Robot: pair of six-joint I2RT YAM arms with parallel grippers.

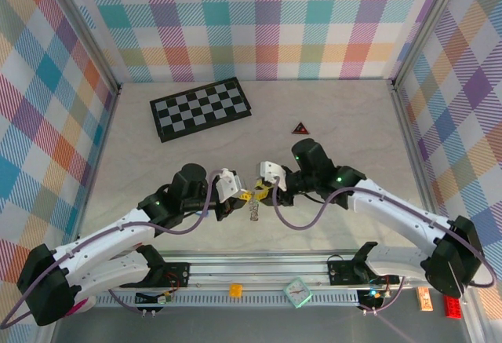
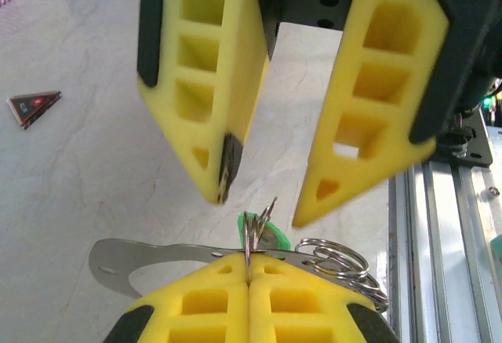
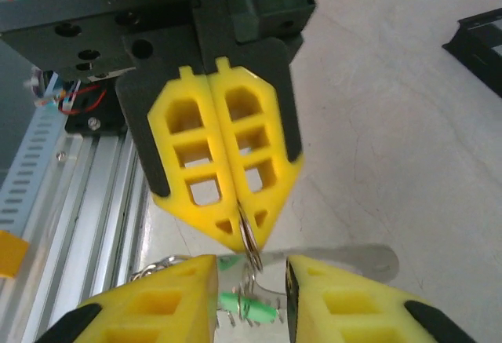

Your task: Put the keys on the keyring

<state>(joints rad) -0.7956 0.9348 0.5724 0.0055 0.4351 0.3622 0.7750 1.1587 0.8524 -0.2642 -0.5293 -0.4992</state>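
Both grippers meet above the table's near middle. My left gripper (image 1: 239, 195) (image 2: 248, 260) (image 3: 241, 237) is shut on the edge of a thin silver split ring of the keyring (image 2: 251, 237) (image 3: 251, 250). A key with a green head (image 2: 272, 233) (image 3: 251, 306) hangs at that ring, with more linked rings (image 2: 337, 260) and a flat silver metal tag (image 2: 125, 257) (image 3: 353, 258) trailing from it. My right gripper (image 1: 267, 192) (image 2: 263, 208) (image 3: 251, 276) faces the left one and is open, a finger on each side of the ring and green key, gripping nothing.
A black-and-white checkerboard (image 1: 201, 108) lies at the back left. A dark red-edged triangle (image 1: 300, 129) (image 2: 33, 106) sits behind the right arm. The aluminium rail (image 1: 259, 268) runs along the near edge, in front of the grippers.
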